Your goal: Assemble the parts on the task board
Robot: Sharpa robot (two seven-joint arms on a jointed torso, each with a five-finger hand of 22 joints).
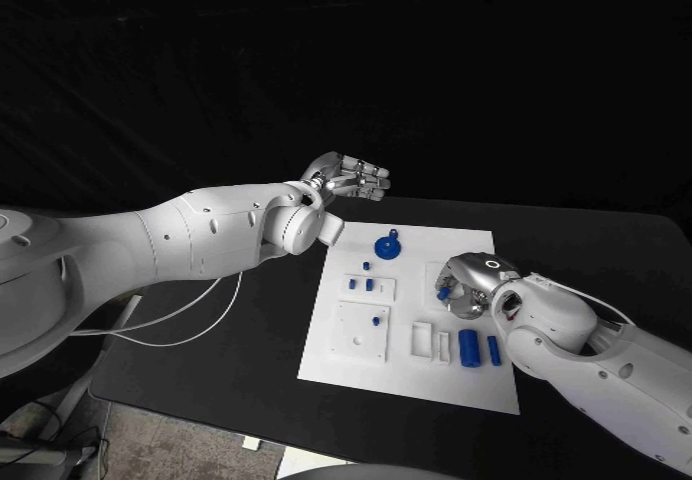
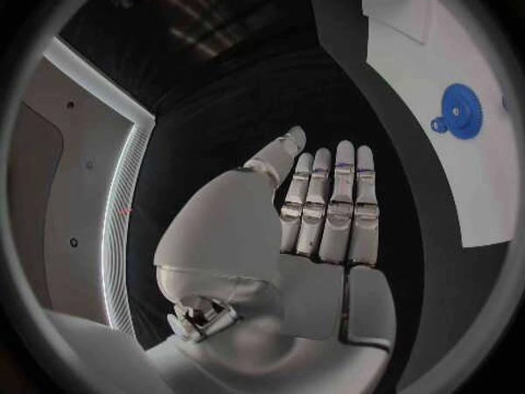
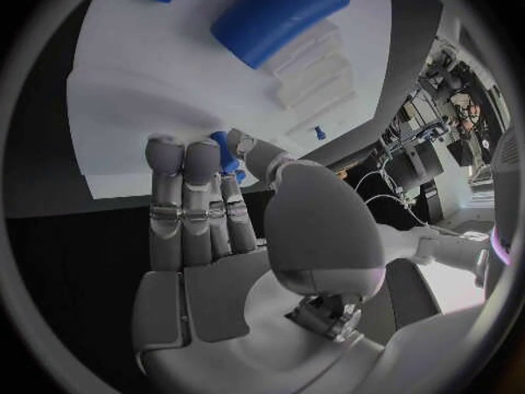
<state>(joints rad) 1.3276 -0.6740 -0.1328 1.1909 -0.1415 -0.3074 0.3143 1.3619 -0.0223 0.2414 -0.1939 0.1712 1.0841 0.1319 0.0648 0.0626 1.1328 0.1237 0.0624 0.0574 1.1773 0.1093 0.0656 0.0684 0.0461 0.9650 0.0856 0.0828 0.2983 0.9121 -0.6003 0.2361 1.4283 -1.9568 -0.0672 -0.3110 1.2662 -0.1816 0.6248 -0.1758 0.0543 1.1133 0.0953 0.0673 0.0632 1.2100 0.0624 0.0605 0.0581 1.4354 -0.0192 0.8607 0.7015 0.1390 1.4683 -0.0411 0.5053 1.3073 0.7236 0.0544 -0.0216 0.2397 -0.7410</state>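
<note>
Blue parts lie scattered on the white task board (image 1: pixel 411 385) in the middle of the black bench (image 1: pixel 202 360); a blue gear (image 1: pixel 388 245) sits near the board's far edge, two blue cylinders (image 1: pixel 470 347) lie side by side near its right edge, and small blue pegs (image 1: pixel 369 285) stand in white blocks further left; the right robot hand (image 1: pixel 464 283) is low over the board's right side, pinching a small blue part (image 3: pixel 224 153) between thumb and fingers; the left robot hand (image 1: pixel 351 179) hangs beyond the board's far left corner, fingers straight and side by side, holding nothing.
</note>
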